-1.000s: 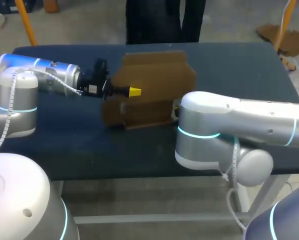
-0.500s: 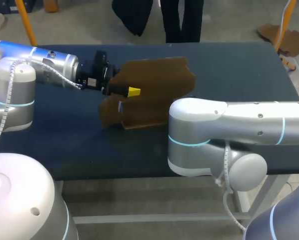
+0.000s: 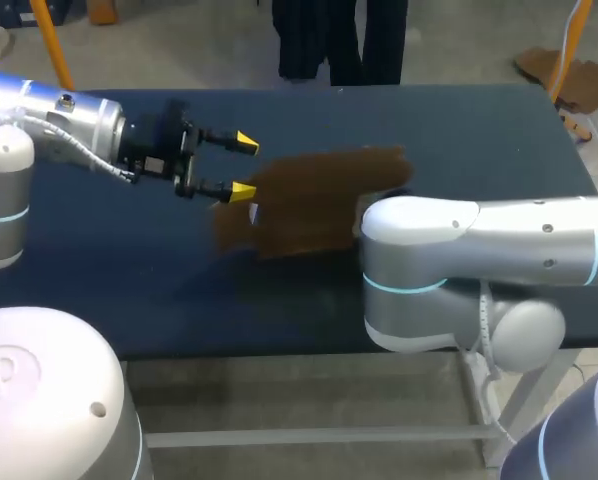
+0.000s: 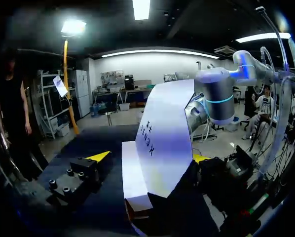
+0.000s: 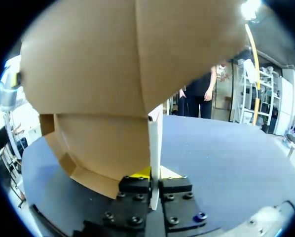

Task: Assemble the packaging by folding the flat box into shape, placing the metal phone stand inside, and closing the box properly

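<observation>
The right gripper [image 5: 155,174] is clamped on a thin upright panel of the brown, partly folded cardboard box [image 5: 113,74], with one yellow tip on each side. The rest of the box rises ahead of and above its fingers. The left gripper [image 3: 243,166] has its fingers spread wide and holds nothing. The box's pale outer face stands just ahead, between the spread tips; whether it touches either one cannot be told. Beneath both lies the dark blue table [image 3: 479,130].

Middle of the table [image 3: 479,130], up on edge — the box [image 3: 314,205]. Just left of it, the left gripper [image 3: 243,165]; on its right side, the right gripper [image 5: 155,173], pinched onto one flap.
</observation>
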Robot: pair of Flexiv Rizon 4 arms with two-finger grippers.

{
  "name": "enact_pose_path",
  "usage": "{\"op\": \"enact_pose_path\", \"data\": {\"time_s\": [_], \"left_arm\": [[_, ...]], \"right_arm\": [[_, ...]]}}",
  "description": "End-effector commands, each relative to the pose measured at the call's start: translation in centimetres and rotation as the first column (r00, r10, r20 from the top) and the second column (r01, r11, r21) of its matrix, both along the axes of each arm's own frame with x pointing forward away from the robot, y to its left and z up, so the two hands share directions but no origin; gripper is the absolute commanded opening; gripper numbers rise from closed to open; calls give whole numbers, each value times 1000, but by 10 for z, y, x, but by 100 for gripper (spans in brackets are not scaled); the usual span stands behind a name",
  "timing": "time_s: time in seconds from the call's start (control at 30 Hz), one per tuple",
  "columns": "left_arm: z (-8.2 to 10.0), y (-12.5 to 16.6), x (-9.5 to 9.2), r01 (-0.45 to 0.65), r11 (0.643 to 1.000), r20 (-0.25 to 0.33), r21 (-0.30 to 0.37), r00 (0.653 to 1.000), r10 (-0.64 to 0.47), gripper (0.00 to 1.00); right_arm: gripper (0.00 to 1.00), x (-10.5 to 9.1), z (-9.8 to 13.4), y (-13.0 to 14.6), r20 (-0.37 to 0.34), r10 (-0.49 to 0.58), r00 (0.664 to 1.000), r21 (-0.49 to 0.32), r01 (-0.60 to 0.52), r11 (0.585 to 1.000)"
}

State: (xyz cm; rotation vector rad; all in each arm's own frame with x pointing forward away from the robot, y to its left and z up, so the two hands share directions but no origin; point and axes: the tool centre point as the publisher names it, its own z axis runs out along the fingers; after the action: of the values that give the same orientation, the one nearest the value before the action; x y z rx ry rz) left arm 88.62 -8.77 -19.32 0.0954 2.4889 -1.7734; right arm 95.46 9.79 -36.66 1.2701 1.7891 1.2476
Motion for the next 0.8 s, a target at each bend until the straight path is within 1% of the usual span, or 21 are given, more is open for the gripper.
{"op": "enact_pose_path", "data": {"time_s": [0.03,0.23,0.43,0.53,0.63,0.8], "left_arm": [[9,15,-22,-102,995,38,12,994,101,100],[17,29,-29,-133,990,62,35,989,131,100],[26,44,-36,-154,987,87,53,985,150,100],[28,52,-38,-181,981,76,68,981,176,100],[30,59,-41,-191,979,77,75,980,185,100],[33,70,-45,-211,974,73,88,976,205,100]], "right_arm": [[0,2,8,-11,-32,132,991,58,-130,990],[0,2,11,-17,-38,189,981,106,-184,977],[0,-1,15,-21,-51,262,964,151,-252,956],[0,-2,17,-24,-59,295,954,166,-282,945],[0,-4,18,-26,-70,347,935,203,-327,923],[0,-6,18,-30,-91,378,921,220,-351,910]]}}
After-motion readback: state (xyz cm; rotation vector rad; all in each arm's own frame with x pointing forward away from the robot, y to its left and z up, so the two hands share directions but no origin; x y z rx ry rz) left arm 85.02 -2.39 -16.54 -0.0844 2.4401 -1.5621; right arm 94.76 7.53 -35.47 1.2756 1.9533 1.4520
